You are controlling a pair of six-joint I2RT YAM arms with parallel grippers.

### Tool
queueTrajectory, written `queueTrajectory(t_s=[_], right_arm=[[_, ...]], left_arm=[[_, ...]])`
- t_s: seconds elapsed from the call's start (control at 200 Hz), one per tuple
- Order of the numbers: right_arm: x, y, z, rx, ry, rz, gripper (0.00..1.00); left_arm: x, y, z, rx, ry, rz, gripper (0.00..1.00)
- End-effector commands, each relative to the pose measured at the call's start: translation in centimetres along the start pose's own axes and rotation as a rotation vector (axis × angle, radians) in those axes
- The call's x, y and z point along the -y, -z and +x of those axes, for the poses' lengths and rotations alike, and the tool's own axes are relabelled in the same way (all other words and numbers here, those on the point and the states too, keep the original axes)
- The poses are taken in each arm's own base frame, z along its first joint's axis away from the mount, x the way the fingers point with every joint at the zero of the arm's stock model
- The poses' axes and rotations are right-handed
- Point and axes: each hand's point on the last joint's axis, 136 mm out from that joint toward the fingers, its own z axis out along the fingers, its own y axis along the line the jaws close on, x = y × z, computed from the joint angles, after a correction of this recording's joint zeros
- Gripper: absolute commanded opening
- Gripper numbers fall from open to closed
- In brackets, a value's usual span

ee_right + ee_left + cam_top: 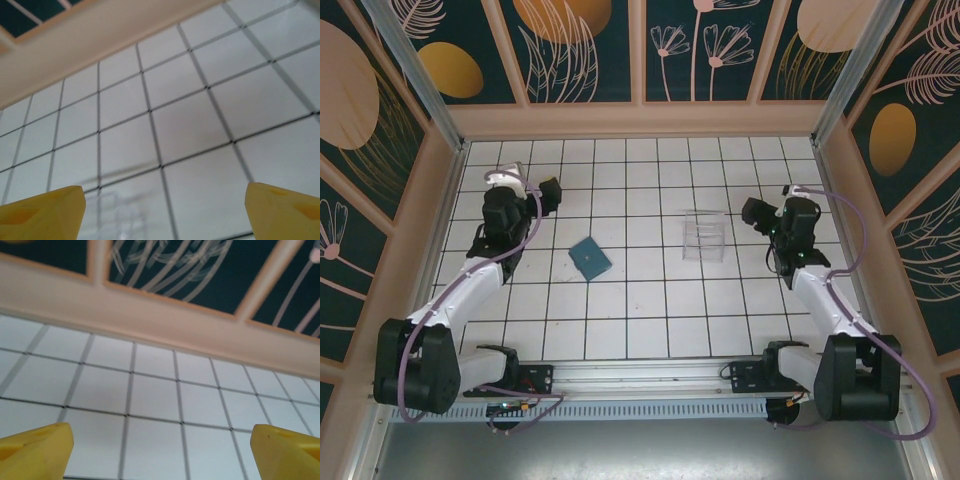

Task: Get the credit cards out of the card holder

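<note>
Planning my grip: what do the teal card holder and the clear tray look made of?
Card holder: probably matte leather or faux leather, flat teal with no glare; too small to be sure. Clear tray: seemingly rigid glossy plastic; tile lines show through it and its edges catch light.

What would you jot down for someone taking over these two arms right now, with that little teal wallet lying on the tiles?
Left gripper: open, empty, hovering to the left of the card holder.
Right gripper: open, empty, to the right of the clear tray.
Card holder: flat on the table between the arms, nearer the left one, apparently closed; neither gripper touches it.
Done: nothing yet, judging by the untouched holder.
Left: take hold of the holder, open it, and draw the cards out.
</note>
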Motion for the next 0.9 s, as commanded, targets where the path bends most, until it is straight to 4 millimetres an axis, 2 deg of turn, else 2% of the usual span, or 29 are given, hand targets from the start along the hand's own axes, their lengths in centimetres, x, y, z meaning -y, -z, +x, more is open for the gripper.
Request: queueTrajectory(t_s=[0.0,0.105,0.225,0.455,0.535,0.896], right_arm=[[-2.5,1.3,5.2,-0.282,-0.067,-0.099,0.81],[-3.5,1.2,7.3,-0.391,-0.028,-0.089,0.74],[-3.5,0.1,8.2,-0.440,0.054,-0.003,0.63],[-3.5,-3.0,7.7,-0.478,0.149,0.072,0.42],[-3.7,-4.0,7.5,-0.492,0.170,0.086,0.37],[-4.2,-7.5,7.6,-0.541,0.207,0.105,0.26]], left_arm=[[0.6,0.4,4.0,-0.203,0.098,0.029,0.91],[0.6,0.9,5.2,-0.248,0.114,0.032,0.91],[0.5,1.3,6.0,-0.264,0.116,0.035,0.92],[0.1,1.5,6.5,-0.285,0.111,0.016,0.92],[0.0,1.5,6.6,-0.291,0.103,0.011,0.92],[-0.2,1.4,6.2,-0.283,0.094,-0.003,0.93]])
